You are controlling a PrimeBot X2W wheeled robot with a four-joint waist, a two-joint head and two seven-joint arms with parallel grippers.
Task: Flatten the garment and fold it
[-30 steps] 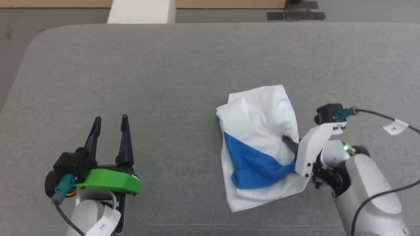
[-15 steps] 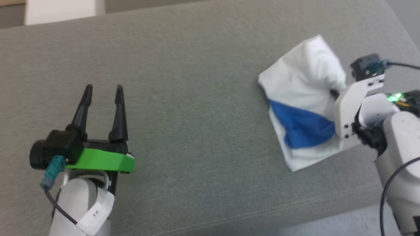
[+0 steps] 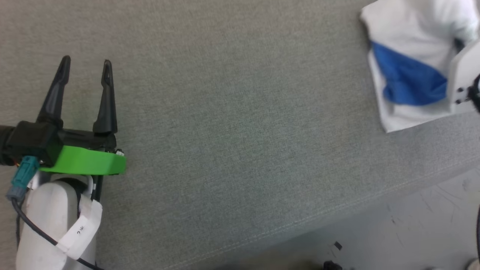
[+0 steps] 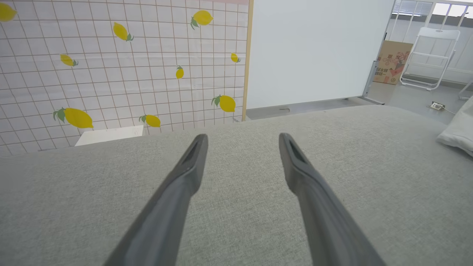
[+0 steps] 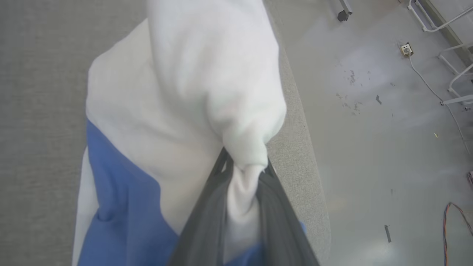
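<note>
The garment [image 3: 408, 78], white with a royal-blue panel, lies crumpled at the upper right of the head view, partly cut off by the frame. In the right wrist view my right gripper [image 5: 244, 166] is shut on a bunched white fold of the garment [image 5: 184, 92], which is pulled up into a peak. Its white wrist mount [image 3: 463, 75] shows at the head view's right edge. My left gripper [image 3: 86, 60] hovers far to the left over bare fabric, open with nothing between its fingers [image 4: 242, 136]. A white edge of the garment [image 4: 458, 129] peeks in at the left wrist view's right.
The grey upholstered surface [image 3: 240, 123] ends in a seamed edge [image 3: 337, 213] at the lower right, with bare floor [image 3: 423, 225] beyond. That edge [image 5: 306, 177] runs close beside the garment. A lemon-patterned wall [image 4: 111, 66] and a folding chair [image 4: 432, 59] stand behind.
The head camera has swung, so the whole picture has shifted and the garment now sits at the upper right corner. My right gripper still holds the garment; the left stays open.
</note>
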